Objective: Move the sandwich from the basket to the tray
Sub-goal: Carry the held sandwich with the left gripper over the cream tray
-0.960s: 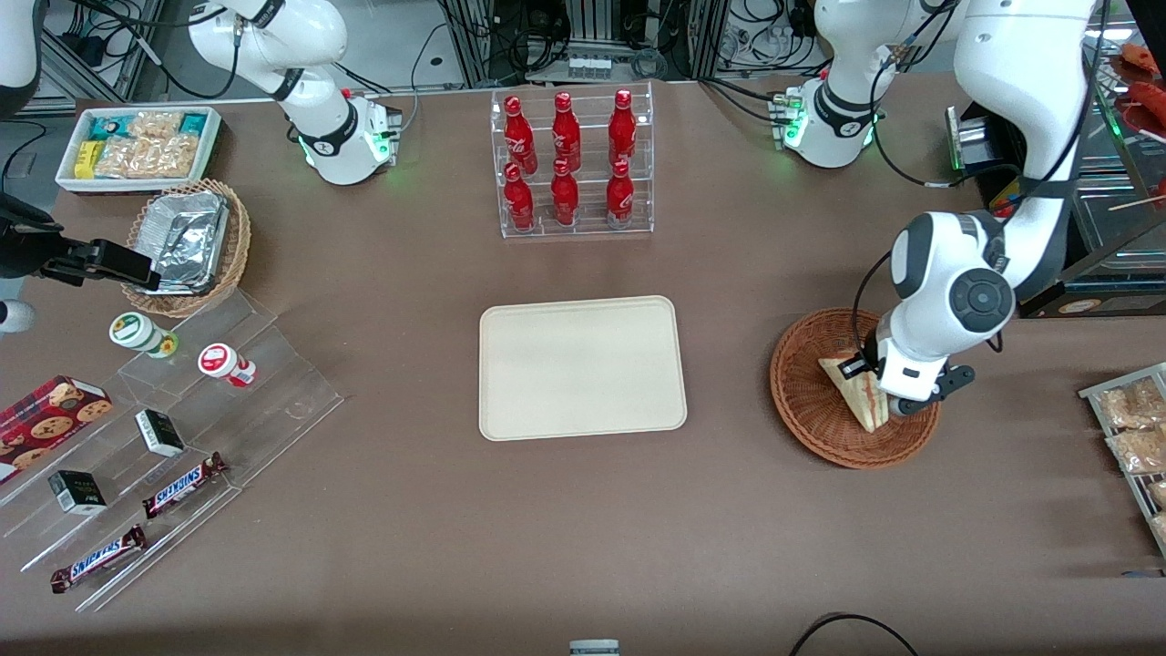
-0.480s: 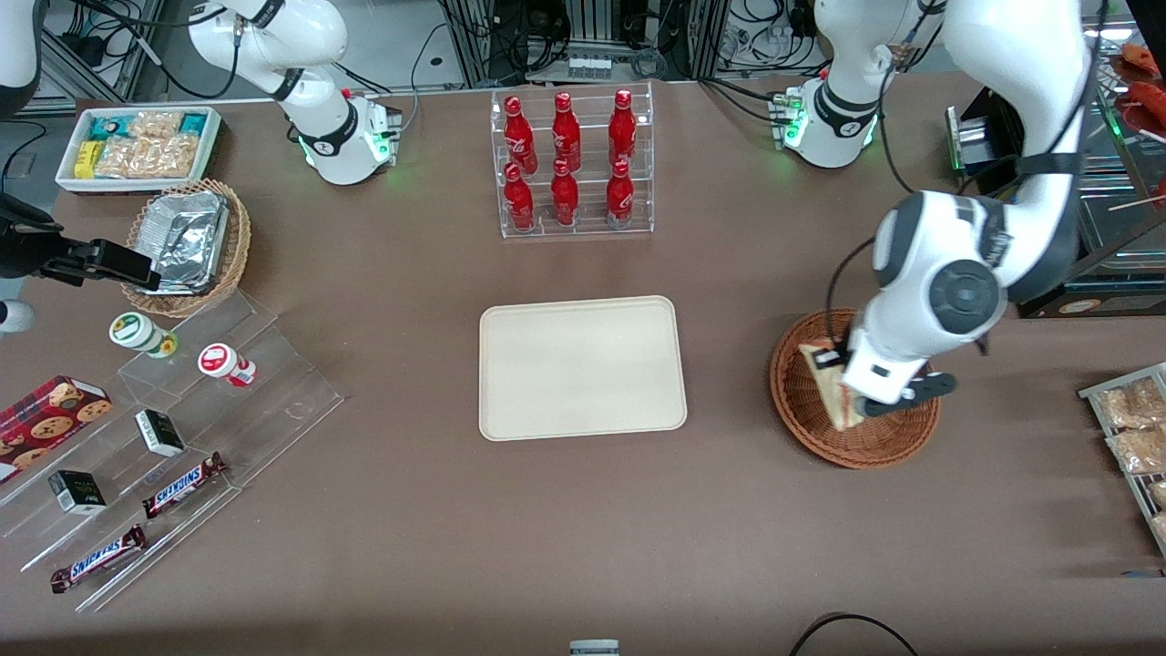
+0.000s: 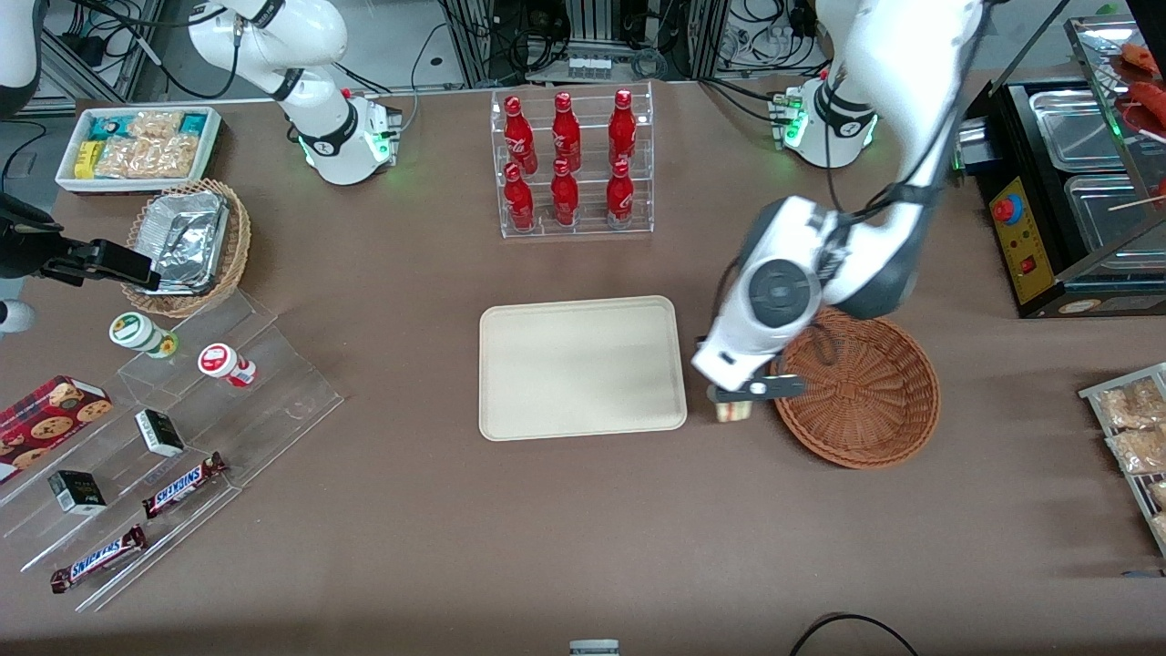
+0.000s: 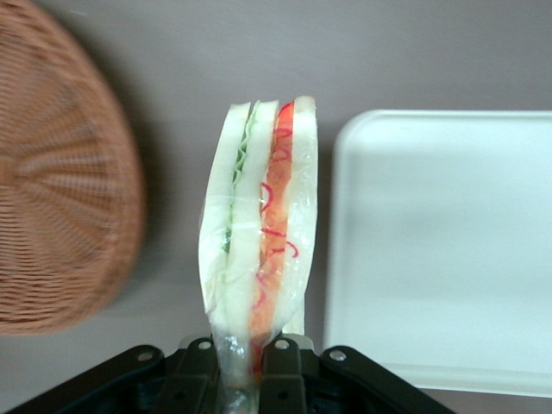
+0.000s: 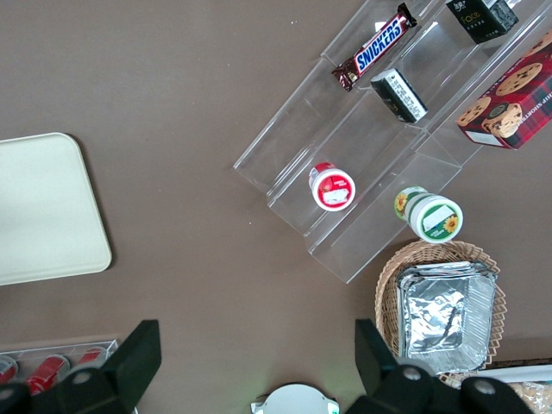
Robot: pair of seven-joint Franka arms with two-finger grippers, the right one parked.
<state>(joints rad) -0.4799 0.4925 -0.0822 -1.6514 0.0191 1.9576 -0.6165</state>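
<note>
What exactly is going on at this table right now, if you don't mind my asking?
The left arm's gripper is shut on a wrapped triangular sandwich and carries it in the air, between the reddish-brown wicker basket and the cream-beige tray. The basket holds nothing now, and the tray is bare. The sandwich is not yet over the tray, so setting it down there remains to be done.

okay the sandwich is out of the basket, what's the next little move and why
Probably carry it sideways over the flat cream-beige tray. The left arm's tool is shut on the plastic-wrapped triangular white-bread sandwich, which hangs over bare table between the reddish-brown wicker basket and the tray, not yet above it.
</note>
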